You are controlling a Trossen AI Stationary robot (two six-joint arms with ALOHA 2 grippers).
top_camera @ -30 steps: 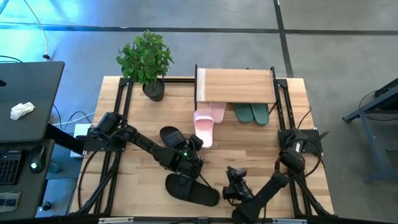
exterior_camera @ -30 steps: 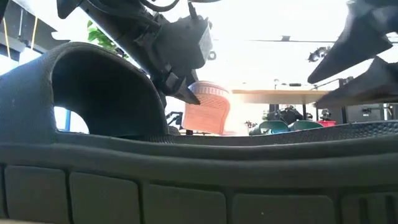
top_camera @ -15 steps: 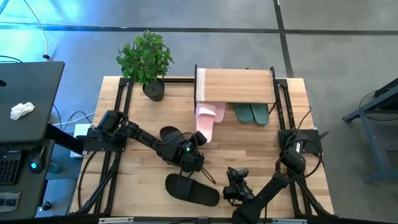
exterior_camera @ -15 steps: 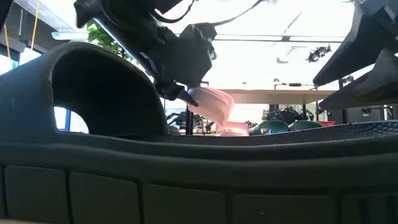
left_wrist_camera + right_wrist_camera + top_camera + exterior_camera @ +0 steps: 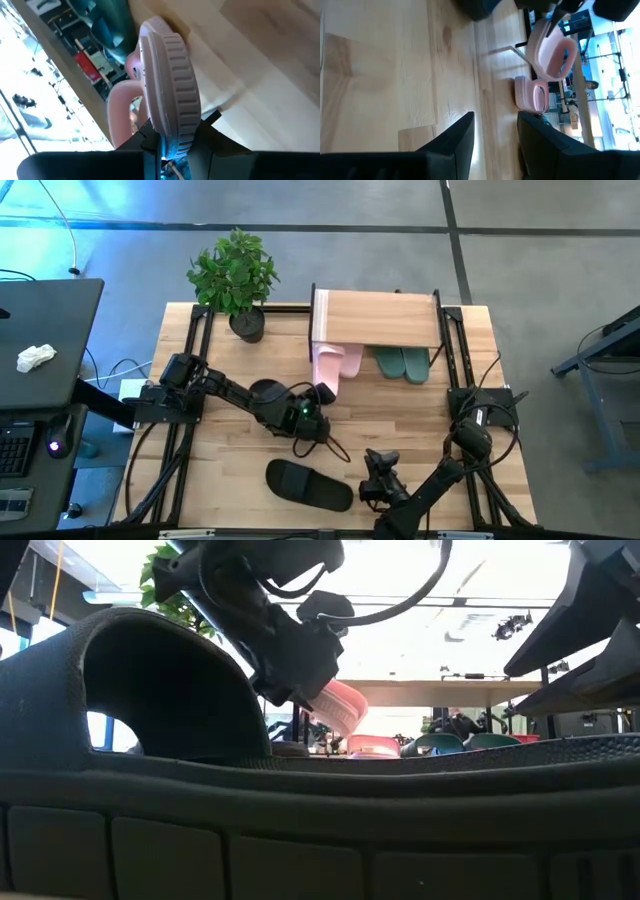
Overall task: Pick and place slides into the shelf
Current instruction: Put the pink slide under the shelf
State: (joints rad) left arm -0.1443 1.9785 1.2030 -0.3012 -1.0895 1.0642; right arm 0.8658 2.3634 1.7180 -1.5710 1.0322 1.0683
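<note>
My left gripper [image 5: 318,393] is shut on a pale pink slide [image 5: 327,368] and holds it tilted, footbed up, just in front of the shelf [image 5: 375,320]. The ribbed sole [image 5: 175,75] shows in the left wrist view. A second pink slide [image 5: 351,359] and two teal slides [image 5: 405,363] lie on the table under the shelf's board. One black slide [image 5: 310,485] lies near the front edge, and another [image 5: 268,392] lies under my left arm. My right gripper [image 5: 378,477] waits open near the front edge with nothing between its fingers [image 5: 460,140]. My left gripper pinches the pink slide's heel end [image 5: 172,132] between its two fingers, one on the ribbed underside and one on the footbed side. The fingers come from the table's near left, slanting slightly down and along the slide. The slide is tilted, footbed up, clear of the table, toe toward the shelf.
A potted plant [image 5: 235,275] stands at the far left corner. The near black slide [image 5: 300,800] fills the foreground of the low view. Black frame rails [image 5: 190,370] run along both sides of the table. Bare wood [image 5: 400,420] lies between the shelf and my right gripper.
My left gripper has moved toward the far edge and the shelf while rolling about its own line. The pink slide has gone with it, turning as it went, and its toe now reaches under the front of the shelf.
</note>
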